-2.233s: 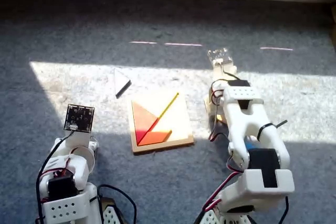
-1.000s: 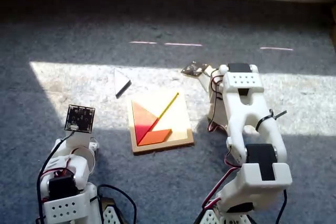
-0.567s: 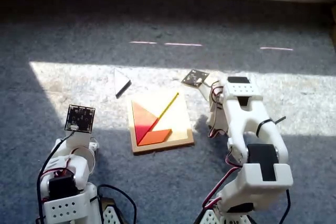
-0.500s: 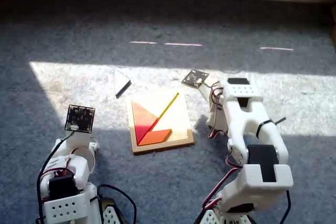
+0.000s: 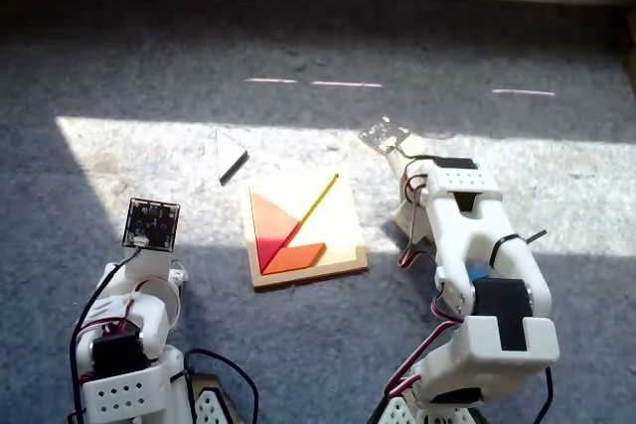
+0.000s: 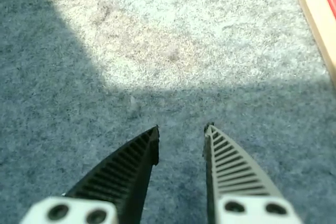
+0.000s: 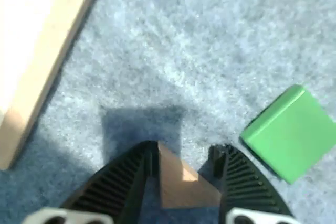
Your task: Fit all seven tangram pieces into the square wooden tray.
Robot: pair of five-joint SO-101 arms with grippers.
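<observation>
The right gripper (image 7: 185, 147) is still partly open around a brown wooden piece (image 7: 178, 184), whose pointed corner juts out between the two black ribbed fingers. It hangs just off the outer edge of the square wooden tray (image 7: 47, 82), over the grey-blue carpet (image 7: 173, 51). A green square piece (image 7: 290, 132) lies on the carpet on the gripper's far side from the tray, near but apart from it.

The piece between the fingers looks like stiff, light wood with smooth faces. Its edges taper, so I judge it could squirt out of the grip. Holding it across the widest part, with the pads flat on opposite edges, would be safest. The green square has parallel sides and should be easier to take.

In the high view the tray (image 5: 260, 280) already holds orange and red pieces (image 5: 273, 220), while its sunlit side is too bright to read. A pale triangular piece (image 5: 230, 154) lies on the carpet just beyond the tray's far corner, on the side away from the right arm.

The left gripper (image 6: 182, 126) is slightly parted and empty, low over the carpet, apart from the tray's near corner.
</observation>
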